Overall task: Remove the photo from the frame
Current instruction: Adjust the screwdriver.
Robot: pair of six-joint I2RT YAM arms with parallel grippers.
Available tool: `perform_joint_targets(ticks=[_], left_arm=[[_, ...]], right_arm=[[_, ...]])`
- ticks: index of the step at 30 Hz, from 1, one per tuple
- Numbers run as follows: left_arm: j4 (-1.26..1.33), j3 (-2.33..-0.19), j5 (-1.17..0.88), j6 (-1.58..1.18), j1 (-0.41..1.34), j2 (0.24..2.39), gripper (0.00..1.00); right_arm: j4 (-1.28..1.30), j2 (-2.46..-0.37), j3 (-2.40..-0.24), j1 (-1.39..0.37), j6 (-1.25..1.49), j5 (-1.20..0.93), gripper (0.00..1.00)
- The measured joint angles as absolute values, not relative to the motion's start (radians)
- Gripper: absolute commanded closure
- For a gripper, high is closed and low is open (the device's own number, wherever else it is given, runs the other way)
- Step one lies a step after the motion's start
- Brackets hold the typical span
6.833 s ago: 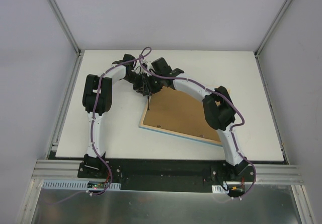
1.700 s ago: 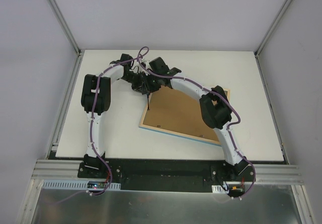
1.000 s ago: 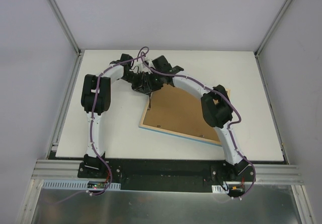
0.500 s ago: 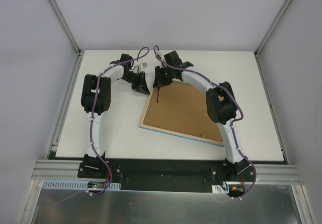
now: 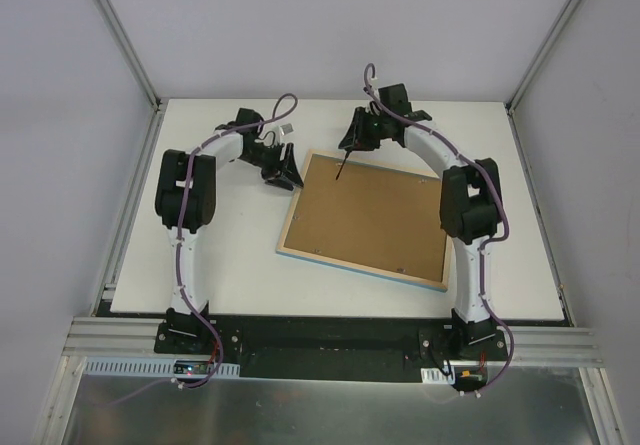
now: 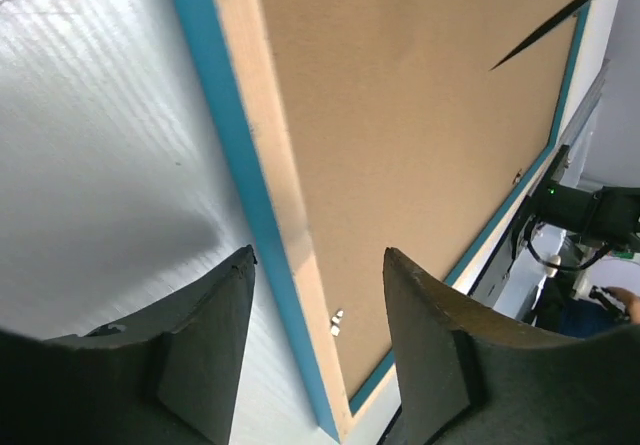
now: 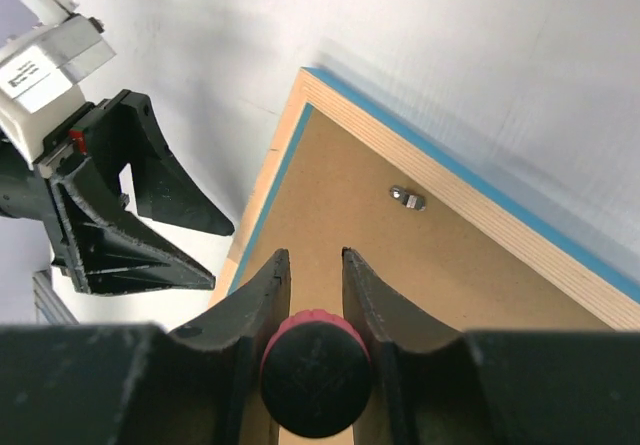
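Brown backing board (image 5: 370,220) faces up in the top view. The frame (image 5: 345,266) lies face down and slightly skewed on the white table (image 5: 230,265), w/ its pale wood rim and a blue strip showing on the near side. The photo is hidden from view. The L arm (image 5: 180,190) rises from its base, folds at the elbow and reaches right. The left gripper (image 5: 285,172) sits low, just beside the frame's far-left corner. The R arm (image 5: 470,205) climbs the right side, then bends left over the far edge. The right gripper (image 5: 352,143) carries a thin dark pointed tool (image 5: 342,168), tip angled down over the board near that same corner.

Left wrist: left gripper (image 6: 320,257) has its fingers spread apart w/ nothing clamped. The frame's (image 6: 262,165) blue edge and wood rim run between them. One finger is over the table (image 6: 90,145), the other over the board (image 6: 420,115). A small metal clip (image 6: 337,319) sits near the rim. The tool tip (image 6: 545,30) shows at upper right.

Right wrist: right gripper (image 7: 312,265) is closed snug on the tool's round red-rimmed end (image 7: 312,375). Below are the frame corner (image 7: 480,210), a metal tab (image 7: 407,198) on the board (image 7: 450,285), and the left gripper (image 7: 150,220) beside the rim, fingers apart.
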State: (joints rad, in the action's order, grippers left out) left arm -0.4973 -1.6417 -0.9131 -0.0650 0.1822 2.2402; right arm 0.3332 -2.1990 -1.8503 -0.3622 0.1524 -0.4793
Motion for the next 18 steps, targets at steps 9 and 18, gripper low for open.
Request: perform_joint_targets(ticks=[9,18], left_arm=[[-0.487,-1.611,-0.912,0.001,0.189,2.041,0.48],[-0.478,-1.57,-0.829,0.118,0.345,1.962,0.51]], right_arm=[[0.256,-2.187,-1.799,-0.383,0.274,-0.579,0.99],[0.107,-2.168,-1.697,-0.394,0.47,-0.694,0.99]])
